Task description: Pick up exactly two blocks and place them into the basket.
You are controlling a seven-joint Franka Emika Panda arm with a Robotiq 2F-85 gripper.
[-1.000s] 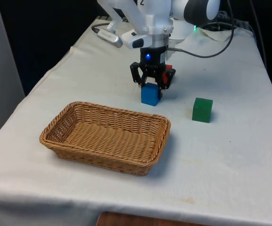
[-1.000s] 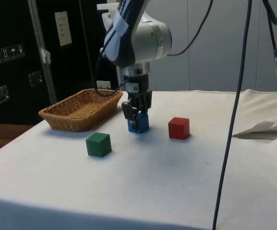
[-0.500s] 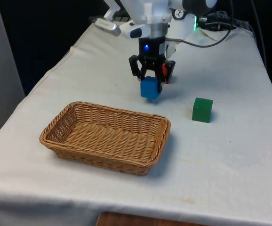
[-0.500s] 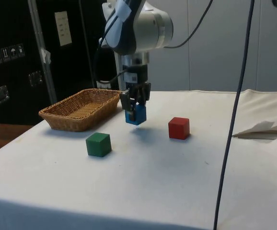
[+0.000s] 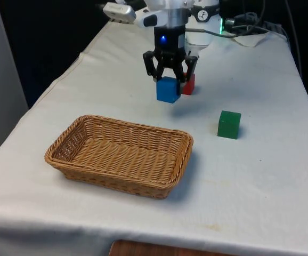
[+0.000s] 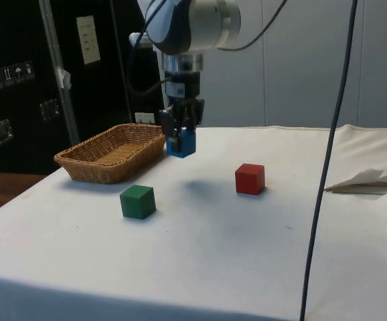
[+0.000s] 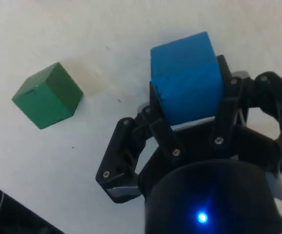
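Gripper fingers clamp the blue block clear of the surface, high enough to clear the wicker basket rim.

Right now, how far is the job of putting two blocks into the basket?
Done: nothing yet; the basket holds no block. In hand: the end effector grips the blue block above the table, short of the basket. Left: drop it in, then fetch the red block or the green block.
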